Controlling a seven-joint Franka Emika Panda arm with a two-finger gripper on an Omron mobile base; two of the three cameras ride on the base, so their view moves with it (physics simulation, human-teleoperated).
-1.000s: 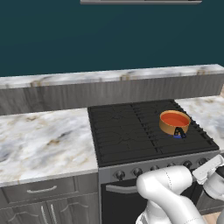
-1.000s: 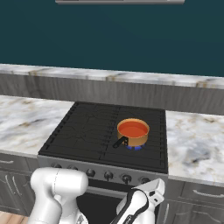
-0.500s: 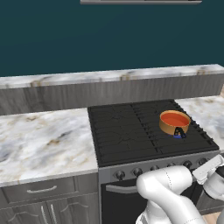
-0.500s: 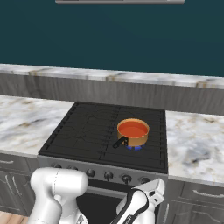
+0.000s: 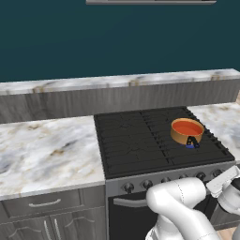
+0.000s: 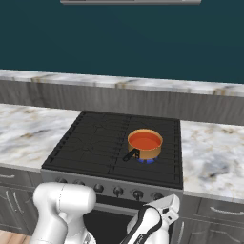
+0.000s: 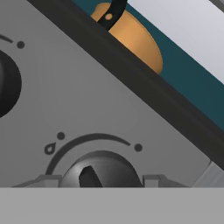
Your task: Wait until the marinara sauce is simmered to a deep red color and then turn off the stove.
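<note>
The marinara sauce (image 5: pixel 187 126) (image 6: pixel 144 140) is a smooth orange-red disc in a small copper-tan pot (image 7: pixel 135 37) on the front right burner of the stove (image 5: pixel 136 140) (image 6: pixel 95 143). A small blue flame (image 6: pixel 145 161) shows under the pot. My gripper (image 7: pixel 98 180) is low at the stove's grey front panel (image 7: pixel 65 96). Its fingertips sit open on either side of a dark knob (image 7: pixel 99 168), not shut on it. In both base views my white arm bends down in front of the knob row.
A second dark knob (image 7: pixel 6 83) sits further along the panel. Marble counters (image 5: pixel 47 154) (image 6: pixel 214 157) flank the stove. A raised marble ledge (image 6: pixel 119 83) and a teal wall lie behind it, and grey drawers (image 5: pixel 47 206) sit under the counter.
</note>
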